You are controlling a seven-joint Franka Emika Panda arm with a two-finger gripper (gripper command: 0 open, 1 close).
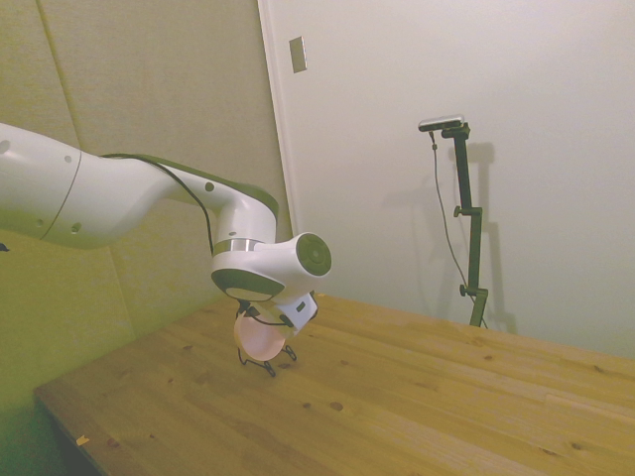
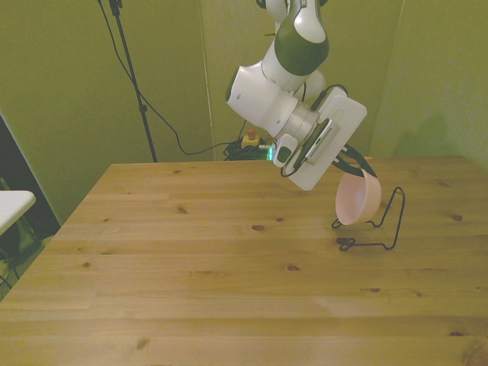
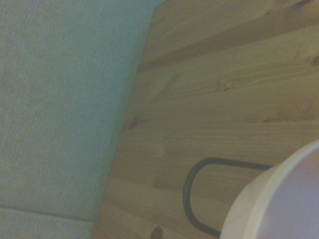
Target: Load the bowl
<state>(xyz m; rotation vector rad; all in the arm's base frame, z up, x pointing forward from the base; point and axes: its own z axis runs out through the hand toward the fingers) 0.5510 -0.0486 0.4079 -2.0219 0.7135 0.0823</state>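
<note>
Pale pink and smooth, the bowl [image 2: 357, 197] hangs tilted on edge just over the black wire rack [image 2: 379, 227] on the wooden table [image 2: 191, 259]; the gripper [image 2: 355, 162] clasps its upper rim.

The side view stands off one side of the table [image 1: 417, 397], raised, looking across it toward a white wall, at middle distance. The front view looks down the table [image 2: 191, 267] from its near edge, higher and wider. The wrist view sits very close, tilted onto boards and a wall panel. All three share the bowl [image 1: 260, 337] [image 2: 357, 197] [image 3: 284, 199] and rack [image 2: 385, 225] [image 3: 192, 191].
</note>
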